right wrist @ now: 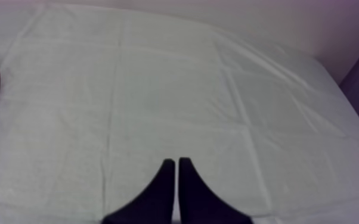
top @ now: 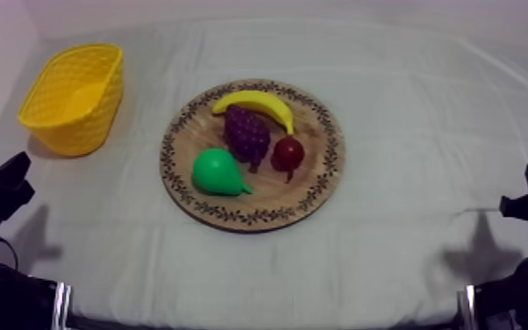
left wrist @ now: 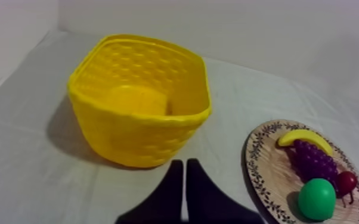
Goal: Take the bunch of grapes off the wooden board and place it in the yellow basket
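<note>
- The bunch of grapes (top: 247, 134) is seen lying near the middle of the wooden board (top: 320, 189). It is tucked under the banana (top: 259, 104), with the pear (top: 217, 172) at its lower left and the small red fruit (top: 288, 154) just beside it on the right.
- The yellow basket (top: 83, 132) is set well apart from the board, at the left of the table, and nothing is seen in it.
- The left gripper (left wrist: 184, 162) is clenched on nothing, its fingers pressed into a narrow wedge pointing between basket and board. The right gripper (right wrist: 176, 161) is likewise closed on nothing, over bare cloth.
- The reach is judged not yet begun. The left arm is judged the better choice, since basket and board are both within its view.
- The fingers should be spread before the descent, and the bunch approached from above.
- The fingers are best closed across the bunch where the neighbouring fruit leaves room, so that the banana and the red fruit are not nudged.
- The bunch should be lifted clear of the basket's rim before it is released.
- The table is covered by a grey-white cloth (top: 408, 114), marked by fold lines and shallow creases; a snag is judged unlikely.
- A plain pale wall is seen behind the table, and soft shadows are cast by the arms on the cloth.
</note>
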Available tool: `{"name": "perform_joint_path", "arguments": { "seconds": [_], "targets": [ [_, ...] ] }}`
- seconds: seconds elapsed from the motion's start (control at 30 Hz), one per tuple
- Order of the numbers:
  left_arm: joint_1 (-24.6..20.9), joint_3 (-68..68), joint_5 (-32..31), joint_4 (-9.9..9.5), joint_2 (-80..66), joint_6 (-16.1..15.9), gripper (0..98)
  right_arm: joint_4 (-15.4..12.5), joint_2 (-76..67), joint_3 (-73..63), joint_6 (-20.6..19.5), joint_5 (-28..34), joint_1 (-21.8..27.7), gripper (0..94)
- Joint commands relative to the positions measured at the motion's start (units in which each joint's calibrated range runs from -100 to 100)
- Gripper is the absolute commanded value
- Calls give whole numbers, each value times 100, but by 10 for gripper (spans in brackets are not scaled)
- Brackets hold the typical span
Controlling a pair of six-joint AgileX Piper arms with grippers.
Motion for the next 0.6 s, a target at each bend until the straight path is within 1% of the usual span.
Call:
{"name": "perform_joint_path", "arguments": {
  "seconds": [0.0, 0.33, 0.43, 0.57],
  "targets": [
    [2, 3, -3, -2, 0, 0, 0, -1, -2, -5, 2, -3, 0, 3],
    [38, 3, -3, -2, 0, -17, 0, -1, -2, -5, 5, -3, 0, 3],
    [375, 3, -3, -2, 0, -77, 0, -1, -2, -5, 3, -3, 0, 3],
    [894, 3, -5, -2, 6, -43, 0, -1, -2, -5, 6, -3, 0, 3]
  ]
}}
